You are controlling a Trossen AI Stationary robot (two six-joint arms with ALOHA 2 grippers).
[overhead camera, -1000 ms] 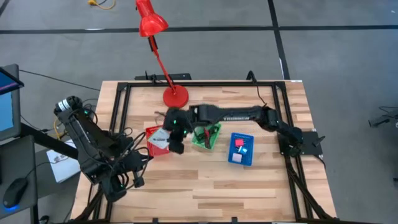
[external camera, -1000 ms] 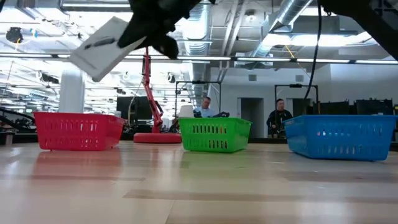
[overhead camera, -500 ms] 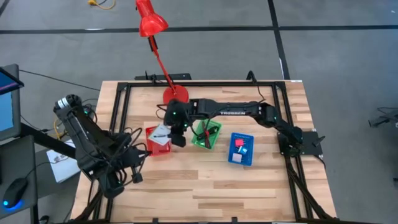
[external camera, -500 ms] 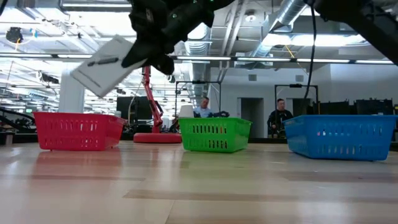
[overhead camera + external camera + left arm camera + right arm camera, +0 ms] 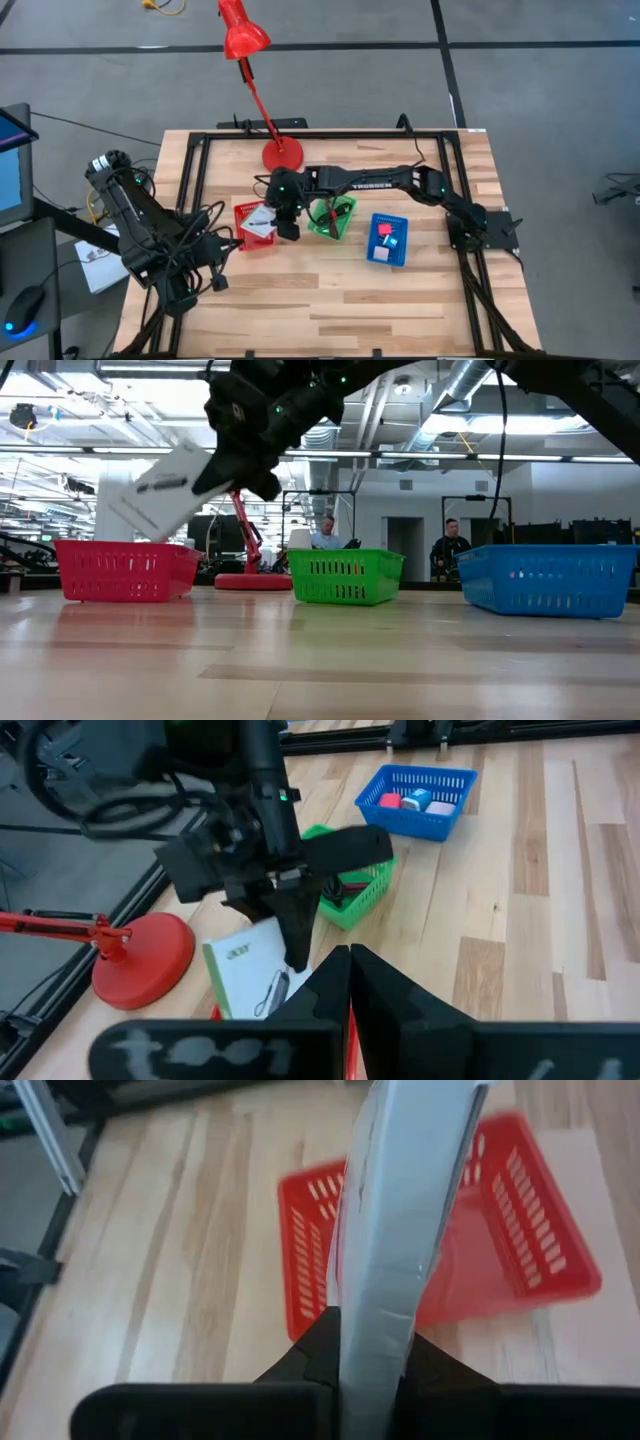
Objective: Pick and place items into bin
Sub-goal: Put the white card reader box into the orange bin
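My right gripper (image 5: pixel 285 218) reaches in from the table's right and hangs over the red basket (image 5: pixel 256 228), shut on a white card with a black mark (image 5: pixel 160 488). In the right wrist view the card (image 5: pixel 400 1200) stands edge-on above the red basket (image 5: pixel 500 1250). The blue basket (image 5: pixel 420 792) holds two pink blocks and a blue-white cube. The green basket (image 5: pixel 332 216) holds a black-and-red stick and a dark cord. My left gripper (image 5: pixel 350 970) waits shut near the table's left edge. My right gripper pinches the white card between its two fingers at the card's upper end (image 5: pixel 212 458); the near edge (image 5: pixel 375 1325) runs back between the fingers. The fingers slant down from the table's right. The card is lifted clear and tilts down toward the red basket.
A red desk lamp stands on its round base (image 5: pixel 282 154) behind the baskets, and its arm leans to the far left. A black frame (image 5: pixel 190 160) rims the table. Bare wood lies along the near side (image 5: pixel 330 300). People stand in the room beyond the table (image 5: pixel 448 550).
My right gripper has come down toward the red basket, carrying the white card with it. The card has kept its tilt and now hangs just above the basket's rim.
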